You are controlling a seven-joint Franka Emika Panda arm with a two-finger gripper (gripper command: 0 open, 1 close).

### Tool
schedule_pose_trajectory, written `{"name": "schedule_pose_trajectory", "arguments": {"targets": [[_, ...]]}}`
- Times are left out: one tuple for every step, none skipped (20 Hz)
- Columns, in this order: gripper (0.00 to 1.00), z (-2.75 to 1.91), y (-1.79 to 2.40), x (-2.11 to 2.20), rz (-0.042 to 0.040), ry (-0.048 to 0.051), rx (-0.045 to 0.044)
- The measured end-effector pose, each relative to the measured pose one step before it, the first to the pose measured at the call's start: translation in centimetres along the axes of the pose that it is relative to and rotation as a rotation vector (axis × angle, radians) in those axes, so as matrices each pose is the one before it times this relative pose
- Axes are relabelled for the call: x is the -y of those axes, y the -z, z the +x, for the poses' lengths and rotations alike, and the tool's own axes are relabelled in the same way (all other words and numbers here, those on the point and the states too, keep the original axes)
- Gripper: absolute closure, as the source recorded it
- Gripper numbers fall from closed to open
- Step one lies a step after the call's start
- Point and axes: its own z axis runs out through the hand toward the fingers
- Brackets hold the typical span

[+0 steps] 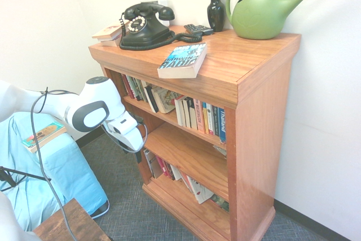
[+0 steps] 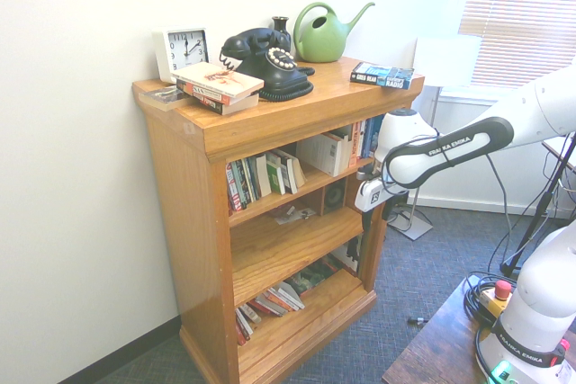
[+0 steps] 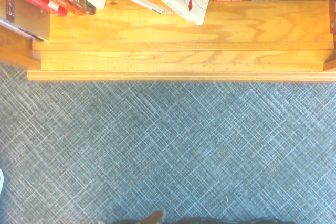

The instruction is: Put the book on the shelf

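Observation:
The book (image 1: pixel 183 59), a thick paperback with a dark-blue and cyan cover, lies flat on the bookcase's top near its front edge; the second exterior view has the book (image 2: pixel 382 75) at the top's right end. The shelf (image 1: pixel 164 118), the uppermost inner board (image 2: pixel 297 197), carries a row of upright paperbacks. My gripper (image 1: pixel 137 153) hangs in front of the bookcase at about the height of the middle board, well below the book, pointing down at the floor. The gripper (image 2: pixel 389 213) is open and holds nothing. The wrist view shows only carpet, the bookcase's base (image 3: pixel 178 69) and some books on its bottom shelf.
On the bookcase top stand a black telephone (image 1: pixel 144 26), a dark vase (image 1: pixel 215 11), a green watering can (image 1: pixel 262 12), a white clock (image 2: pixel 183 49) and stacked pale books (image 2: pixel 219 87). A blue-covered seat (image 1: pixel 67 173) with a thin teal book (image 1: pixel 42 135) sits beside the arm.

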Motion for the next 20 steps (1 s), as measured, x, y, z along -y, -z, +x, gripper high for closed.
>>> {"name": "schedule_pose_trajectory", "arguments": {"targets": [[0.00, -0.001, -0.074, 0.010, -0.00106, 0.00019, 0.00115], [0.00, -0.008, -0.021, 0.028, -0.00068, 0.00138, -0.00030], [0.00, 0.071, 0.091, 0.046, 0.00012, 0.00353, -0.00667], [0.00, 0.144, 0.160, 0.036, -0.00228, 0.00249, -0.01205], [0.00, 0.201, 0.226, -0.035, -0.00453, 0.00006, -0.01356], [0.00, 0.295, 0.303, -0.207, -0.00713, 0.00083, -0.01966], [0.00, 0.429, 0.388, -0.396, -0.01082, -0.00178, -0.02762], [0.00, 0.568, 0.547, -0.600, -0.01096, -0.00241, -0.03389], [0.00, 0.667, 0.711, -0.869, -0.00628, -0.00380, -0.03164], [0.00, 0.591, 0.754, -0.964, -0.00500, -0.00648, -0.02799], [0.00, 0.616, 0.765, -1.156, -0.01087, -0.00405, -0.03431], [0.00, 0.706, 0.817, -1.389, -0.01310, -0.00612, -0.03913], [0.00, 0.672, 0.785, -1.373, -0.01240, -0.00970, -0.03970], [0.00, 0.664, 0.758, -1.360, -0.01319, -0.00888, -0.03837], [0.00, 0.654, 0.862, -1.181, -0.01182, -0.00550, -0.04225], [0.00, 0.707, 0.895, -1.056, -0.01296, -0.00091, -0.04537], [0.00, 0.695, 0.712, -0.955, -0.01556, 0.00538, -0.04489], [0.00, 0.791, 0.586, -0.936, -0.01490, 0.00895, -0.04620], [0.00, 0.886, 0.466, -0.861, -0.01549, 0.01178, -0.04822], [0.00, 0.907, 0.359, -0.694, -0.01522, 0.01607, -0.04671]]}}
